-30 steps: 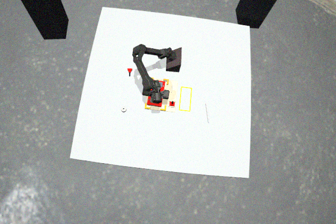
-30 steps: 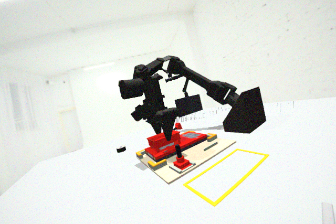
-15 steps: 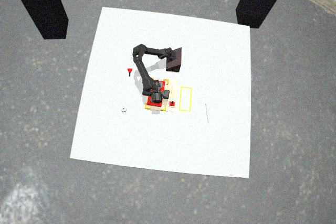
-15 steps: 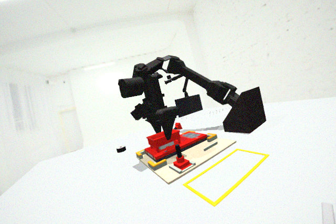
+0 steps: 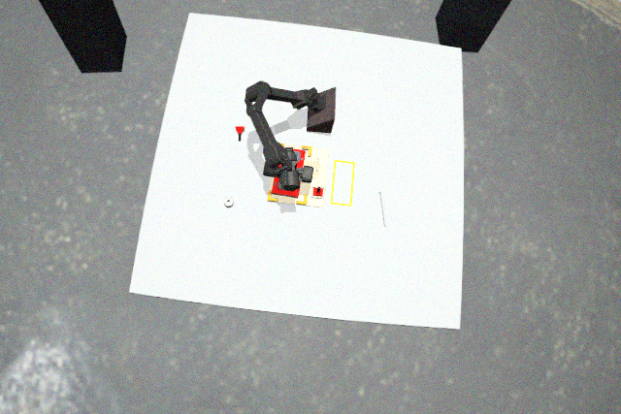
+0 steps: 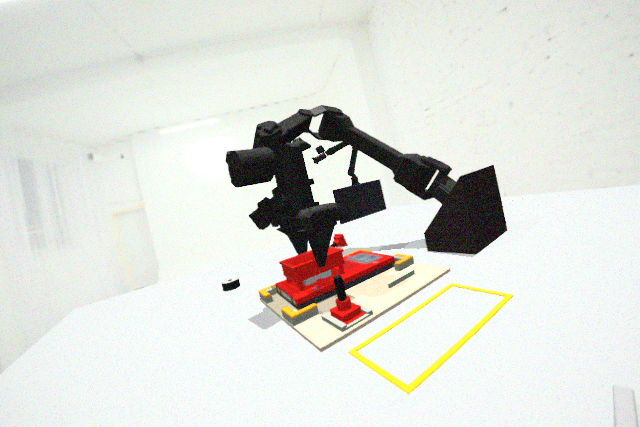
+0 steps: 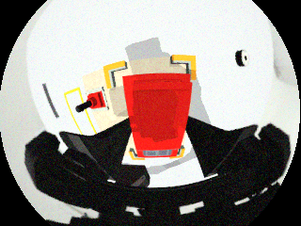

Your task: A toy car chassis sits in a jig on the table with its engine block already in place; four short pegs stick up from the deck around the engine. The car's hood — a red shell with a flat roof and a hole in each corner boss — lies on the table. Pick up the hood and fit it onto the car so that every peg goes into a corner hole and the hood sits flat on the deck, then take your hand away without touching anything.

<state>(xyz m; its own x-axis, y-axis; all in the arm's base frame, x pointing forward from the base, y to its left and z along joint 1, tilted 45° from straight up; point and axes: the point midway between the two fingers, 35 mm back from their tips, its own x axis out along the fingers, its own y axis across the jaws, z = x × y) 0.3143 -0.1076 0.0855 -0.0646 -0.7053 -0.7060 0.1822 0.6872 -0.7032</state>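
The red hood [image 6: 298,271] [image 7: 160,104] is upright, roof up, over the chassis [image 5: 284,190] [image 6: 382,257]. My gripper [image 6: 311,259] [image 7: 158,119] is shut on the hood, one finger on each long side. The hood's lower parts look very near or touching the deck; I cannot tell whether they rest on it. A grey part, seemingly the engine block [image 6: 316,278], shows under the roof. The chassis sits in the jig [image 5: 323,164] [image 6: 431,275], between its yellow corner brackets. The pegs and corner holes are hidden, so their fit cannot be told.
A red part with a black post [image 5: 317,192] [image 6: 345,311] [image 7: 97,100] stands on the jig board beside the chassis. A yellow outline [image 5: 333,183] [image 6: 401,318] lies beyond it. A wheel [image 6: 230,284] [image 7: 241,58], another red part [image 5: 240,130] and a thin rod [image 5: 382,208] lie on the table.
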